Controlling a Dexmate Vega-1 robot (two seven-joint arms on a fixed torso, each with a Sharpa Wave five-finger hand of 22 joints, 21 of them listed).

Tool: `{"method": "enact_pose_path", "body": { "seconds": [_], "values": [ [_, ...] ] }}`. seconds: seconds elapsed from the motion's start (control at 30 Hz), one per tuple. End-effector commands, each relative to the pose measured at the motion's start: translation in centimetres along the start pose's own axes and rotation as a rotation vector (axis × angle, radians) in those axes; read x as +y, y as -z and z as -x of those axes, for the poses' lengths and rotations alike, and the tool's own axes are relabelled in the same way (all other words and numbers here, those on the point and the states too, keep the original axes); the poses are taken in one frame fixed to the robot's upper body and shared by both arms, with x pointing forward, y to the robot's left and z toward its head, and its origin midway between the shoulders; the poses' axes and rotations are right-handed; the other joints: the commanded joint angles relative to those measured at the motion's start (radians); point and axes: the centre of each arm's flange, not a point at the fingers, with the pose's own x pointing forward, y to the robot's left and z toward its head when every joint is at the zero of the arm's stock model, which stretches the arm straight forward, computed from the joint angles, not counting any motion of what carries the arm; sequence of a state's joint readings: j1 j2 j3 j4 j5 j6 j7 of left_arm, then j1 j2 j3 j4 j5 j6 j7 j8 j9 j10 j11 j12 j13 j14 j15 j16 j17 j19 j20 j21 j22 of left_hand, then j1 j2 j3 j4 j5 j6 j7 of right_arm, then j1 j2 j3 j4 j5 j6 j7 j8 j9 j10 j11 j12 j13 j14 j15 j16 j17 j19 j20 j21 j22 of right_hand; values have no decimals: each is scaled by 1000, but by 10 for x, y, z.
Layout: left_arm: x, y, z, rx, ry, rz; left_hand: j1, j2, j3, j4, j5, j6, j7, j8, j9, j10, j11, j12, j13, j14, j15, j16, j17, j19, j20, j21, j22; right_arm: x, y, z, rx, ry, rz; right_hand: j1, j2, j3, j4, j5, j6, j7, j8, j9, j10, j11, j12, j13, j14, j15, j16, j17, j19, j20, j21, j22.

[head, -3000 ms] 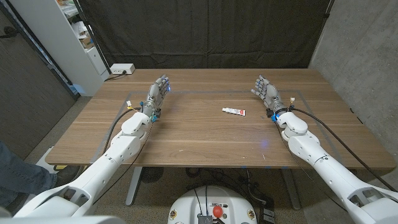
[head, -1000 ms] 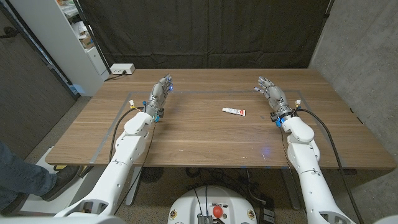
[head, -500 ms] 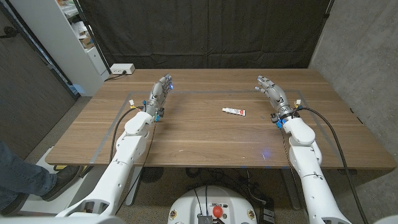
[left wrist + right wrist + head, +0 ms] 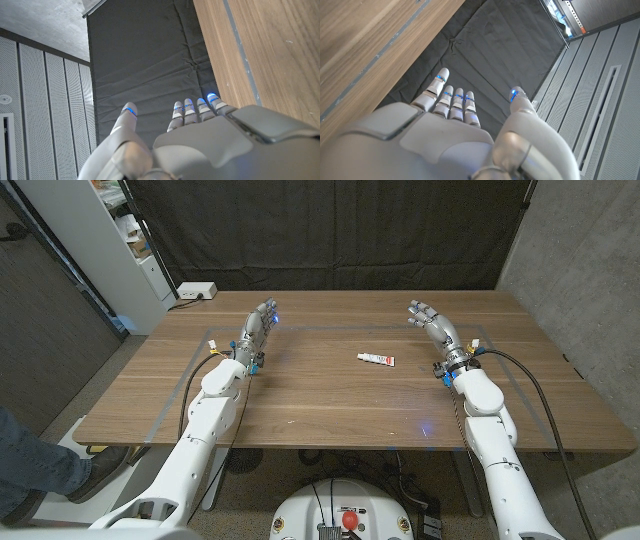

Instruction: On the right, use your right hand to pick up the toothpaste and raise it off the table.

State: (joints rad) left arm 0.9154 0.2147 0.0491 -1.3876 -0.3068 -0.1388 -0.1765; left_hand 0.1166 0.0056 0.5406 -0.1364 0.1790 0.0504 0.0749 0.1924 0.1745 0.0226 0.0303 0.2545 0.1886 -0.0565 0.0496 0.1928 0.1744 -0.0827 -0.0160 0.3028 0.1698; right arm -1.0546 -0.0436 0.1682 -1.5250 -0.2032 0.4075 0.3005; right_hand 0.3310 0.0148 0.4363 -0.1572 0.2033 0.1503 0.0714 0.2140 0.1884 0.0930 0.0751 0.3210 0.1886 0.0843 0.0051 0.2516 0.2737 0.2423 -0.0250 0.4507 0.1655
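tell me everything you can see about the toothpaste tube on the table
The toothpaste is a small white tube with a red end toward the robot's right and faint print too small to read. It lies flat on the wooden table, lengthwise across it, slightly right of the middle. Nothing touches it; the right hand is open and apart, further right.

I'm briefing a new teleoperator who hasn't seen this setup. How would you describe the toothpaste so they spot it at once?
Start at the wooden table, inside its taped rectangle. Between the two raised hands, nearer the right hand, lies the toothpaste: a small white tube with red print, flat on the wood. Nothing else lies inside that outline.
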Motion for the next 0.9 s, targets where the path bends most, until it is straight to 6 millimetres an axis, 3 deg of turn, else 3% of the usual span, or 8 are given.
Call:
{"method": "enact_pose_path", "body": {
  "seconds": [0.03, 0.9],
  "values": [
    [1, 0, -5, 0, 8, 1, 13, 3, 0, -3, -2, 8, 1, 3, 4, 3, 0, -1, 3, 6, 6, -1, 3, -3, 5, -4, 5, 6, -6, -2, -23, -1, 62, 15, -1, -2, -5, 0, 8, -4, 5, 2, 12, 0, -1, 2, 9, 4, 5, 3, 10, 0, -4, 1],
    [2, 0, -12, 8, 21, -8, 17, 6, -2, -4, -3, 10, 2, 1, 5, 7, 2, -6, 3, 7, 8, -2, 4, -2, 10, -15, 5, 5, -16, -4, -56, 1, 169, 33, -1, -6, -3, -3, 7, -7, 0, 2, 1, -1, -23, 2, -6, 9, -2, -4, 0, 5, -26, 2]
  ]
}}
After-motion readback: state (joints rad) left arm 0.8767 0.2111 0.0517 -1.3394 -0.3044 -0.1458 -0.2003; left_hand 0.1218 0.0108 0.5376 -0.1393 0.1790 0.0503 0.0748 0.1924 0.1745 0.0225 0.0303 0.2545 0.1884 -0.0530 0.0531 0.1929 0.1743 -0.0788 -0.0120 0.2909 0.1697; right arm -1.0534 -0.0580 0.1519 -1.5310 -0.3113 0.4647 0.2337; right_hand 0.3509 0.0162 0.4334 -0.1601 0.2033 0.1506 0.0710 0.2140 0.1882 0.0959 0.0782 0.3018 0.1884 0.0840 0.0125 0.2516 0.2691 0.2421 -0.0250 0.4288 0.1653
